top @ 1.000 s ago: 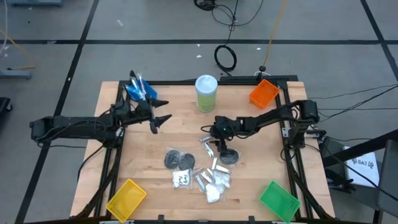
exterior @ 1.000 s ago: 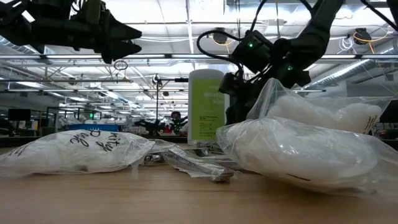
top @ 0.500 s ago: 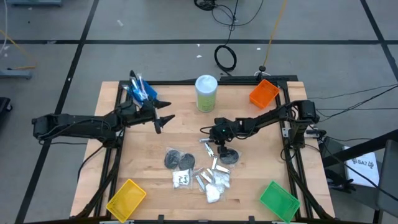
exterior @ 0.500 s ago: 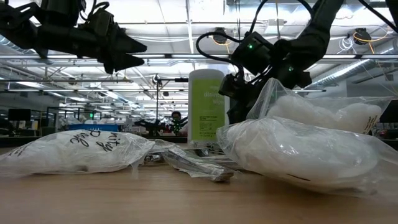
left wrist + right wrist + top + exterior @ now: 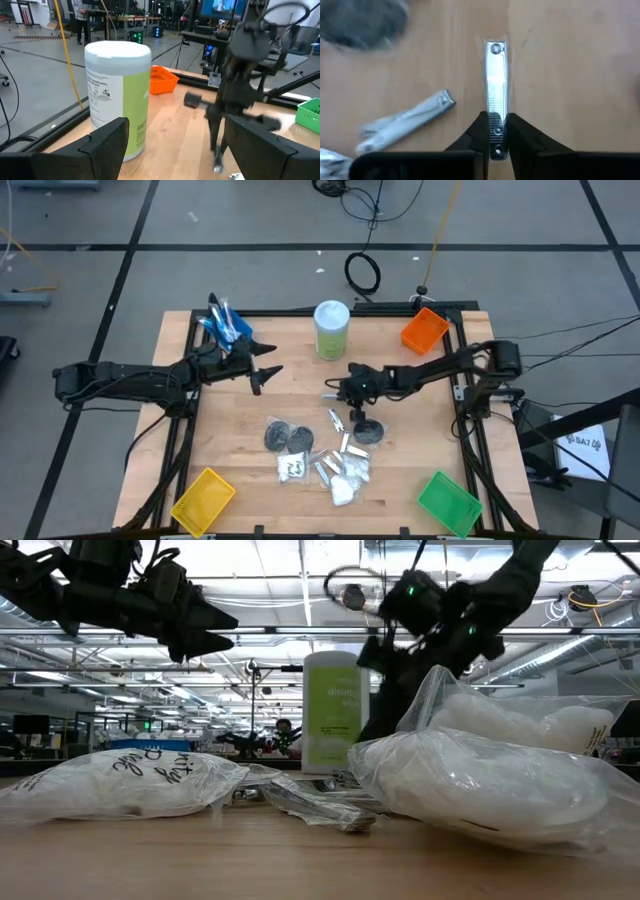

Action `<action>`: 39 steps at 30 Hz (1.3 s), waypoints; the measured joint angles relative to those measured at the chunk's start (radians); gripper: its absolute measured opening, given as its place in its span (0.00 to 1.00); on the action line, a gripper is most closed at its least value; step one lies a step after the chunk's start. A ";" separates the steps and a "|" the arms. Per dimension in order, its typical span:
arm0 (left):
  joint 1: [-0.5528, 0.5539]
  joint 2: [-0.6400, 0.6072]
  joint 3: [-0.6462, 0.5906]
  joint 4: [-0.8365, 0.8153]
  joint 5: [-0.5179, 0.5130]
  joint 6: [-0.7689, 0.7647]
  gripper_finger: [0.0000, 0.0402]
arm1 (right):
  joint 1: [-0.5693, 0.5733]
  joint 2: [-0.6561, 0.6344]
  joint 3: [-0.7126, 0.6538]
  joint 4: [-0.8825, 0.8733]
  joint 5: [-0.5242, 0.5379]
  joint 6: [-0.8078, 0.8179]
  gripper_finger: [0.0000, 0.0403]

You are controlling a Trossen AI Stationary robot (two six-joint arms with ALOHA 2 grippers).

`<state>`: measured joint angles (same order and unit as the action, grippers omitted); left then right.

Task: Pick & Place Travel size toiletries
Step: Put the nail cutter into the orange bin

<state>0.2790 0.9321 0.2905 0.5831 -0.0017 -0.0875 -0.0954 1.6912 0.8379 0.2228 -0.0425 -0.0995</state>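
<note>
Holding a silver clipper (image 5: 495, 95) by one end above the table (image 5: 290, 395), the right tool (image 5: 496, 131) is clamped on it. The left tool (image 5: 262, 370) hangs with fingers apart near the canister (image 5: 331, 329). More toiletries (image 5: 320, 455) lie below.

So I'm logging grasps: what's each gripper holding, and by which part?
The right gripper pinches a silver nail clipper by one end. The left gripper is open and empty.
</note>
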 joint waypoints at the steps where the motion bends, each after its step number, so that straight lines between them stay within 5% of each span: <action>1: 0.000 0.000 0.000 0.000 0.000 0.000 0.80 | 0.001 -0.024 0.001 -0.002 0.015 0.006 0.08; 6: 0.000 0.000 0.000 -0.003 0.000 0.000 0.80 | 0.019 -0.174 0.001 -0.105 0.126 0.031 0.08; 21: 0.000 0.000 0.000 -0.004 0.000 0.002 0.80 | -0.047 -0.517 -0.020 -0.693 0.715 0.406 0.08; 27: 0.000 0.000 0.000 -0.003 0.000 0.002 0.80 | -0.193 -0.591 -0.092 -0.802 0.750 0.552 0.08; 39: 0.000 0.000 0.000 -0.004 0.000 0.002 0.80 | -0.482 -0.618 -0.266 -0.759 0.707 0.551 0.12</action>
<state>0.2790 0.9318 0.2905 0.5794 -0.0013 -0.0856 -0.5769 1.0729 0.5716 -0.5367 0.6644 0.4516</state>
